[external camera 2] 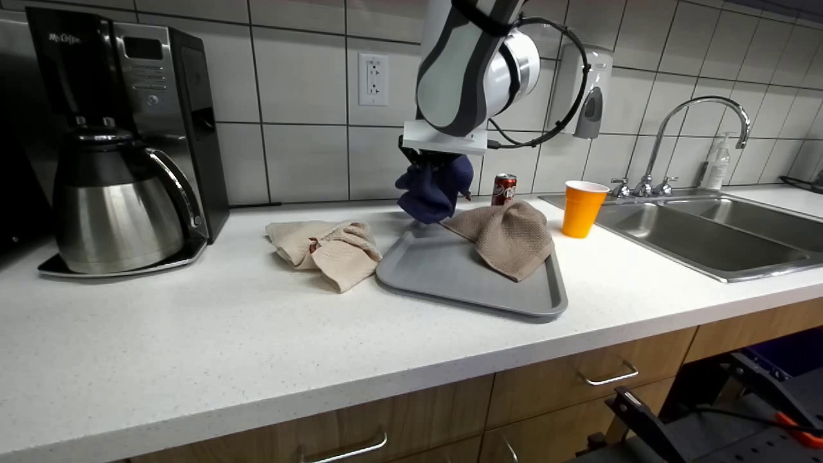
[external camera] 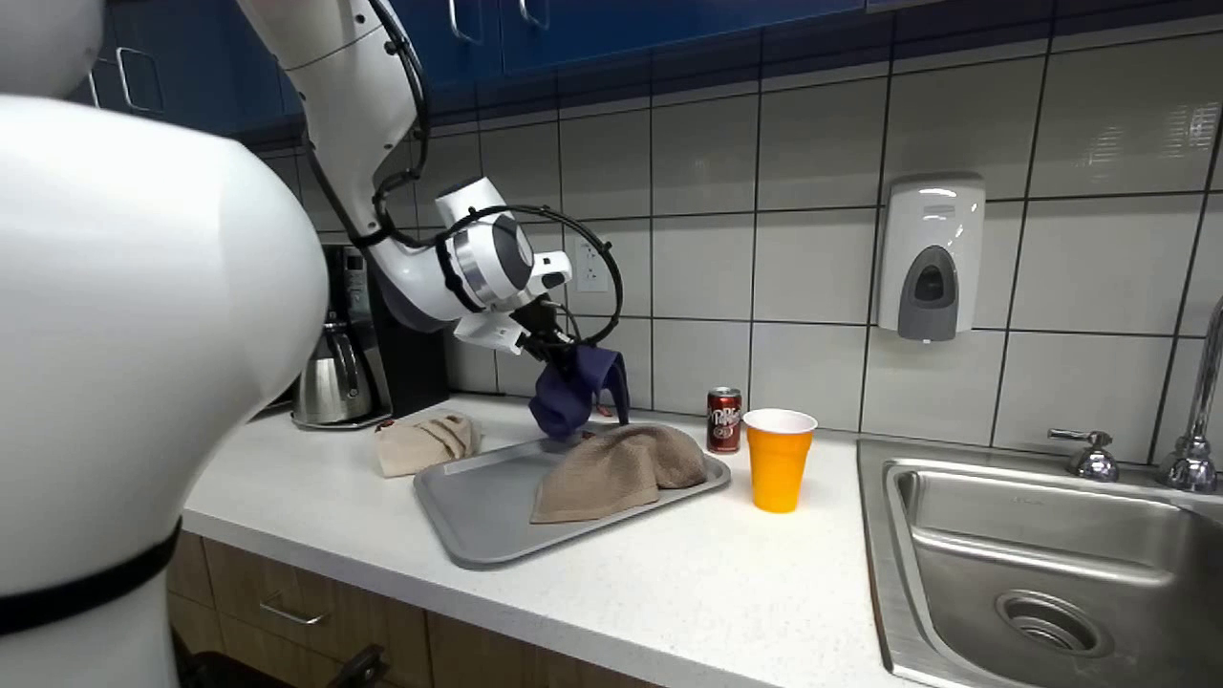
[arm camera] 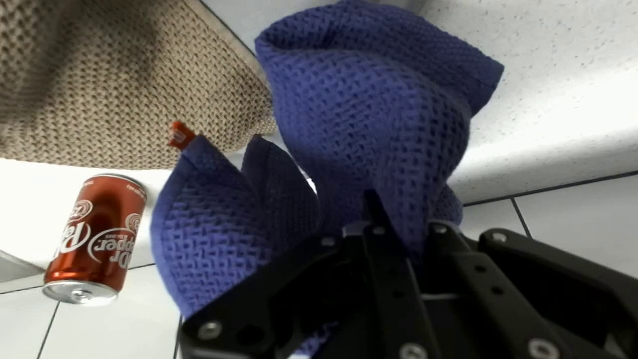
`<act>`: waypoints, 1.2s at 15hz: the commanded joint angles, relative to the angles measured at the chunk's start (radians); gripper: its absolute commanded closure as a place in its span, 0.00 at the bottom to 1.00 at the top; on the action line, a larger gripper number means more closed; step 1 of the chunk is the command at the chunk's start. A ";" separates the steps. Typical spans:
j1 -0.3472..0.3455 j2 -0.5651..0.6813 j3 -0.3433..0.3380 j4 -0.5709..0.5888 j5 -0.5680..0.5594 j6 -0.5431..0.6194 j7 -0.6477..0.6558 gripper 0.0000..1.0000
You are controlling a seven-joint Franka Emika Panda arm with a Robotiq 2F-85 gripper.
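Blue cloth [arm camera: 369,114] hangs from the gripper [arm camera: 406,227] above the back end of a gray tray [external camera 2: 463,276], a bunched fold clamped between the jaws; we cannot tell whether its lowest fold touches the tray. We see a small red tag [arm camera: 180,134] at one corner of the cloth. Beneath the tray runs a white, speckled countertop [external camera 2: 257,360], fronted by wood-grain drawers [external camera 2: 437,411]. As both exterior views show us, a brown cloth [external camera: 626,468] lies in a mound on the tray's right side, while a crumpled beige cloth [external camera 2: 321,247] sits just left of the tray. Well left of the tray we find a coffee maker [external camera 2: 144,71] with a steel carafe [external camera 2: 122,222]. Behind the tray's right end, a Dr Pepper can [external camera: 723,420] stands upright near the tiled wall [external camera: 707,258]; right of the tray, we note an upright orange cup [external camera: 779,468] and, farther off, a stainless sink [external camera: 1032,506]. Behind the tray, that wall shows pale tiles [external camera 2: 302,77] with dark joints and bears an outlet [external camera 2: 373,83] and, to the tray's right, a soap dispenser [external camera: 932,258]. Blue cabinets [external camera: 650,29] hang high above the tray, as an exterior view shows us.
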 commanded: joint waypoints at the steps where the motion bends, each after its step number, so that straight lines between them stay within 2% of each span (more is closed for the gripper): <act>1: 0.134 -0.064 -0.125 -0.106 -0.021 0.034 0.045 0.98; 6: 0.266 -0.055 -0.243 -0.163 0.013 0.027 0.046 0.98; 9: 0.304 -0.051 -0.269 -0.185 0.041 0.020 0.034 0.98; 16: 0.265 -0.049 -0.235 -0.179 0.106 -0.018 0.002 0.98; 18: 0.235 -0.047 -0.213 -0.165 0.117 -0.038 -0.009 0.98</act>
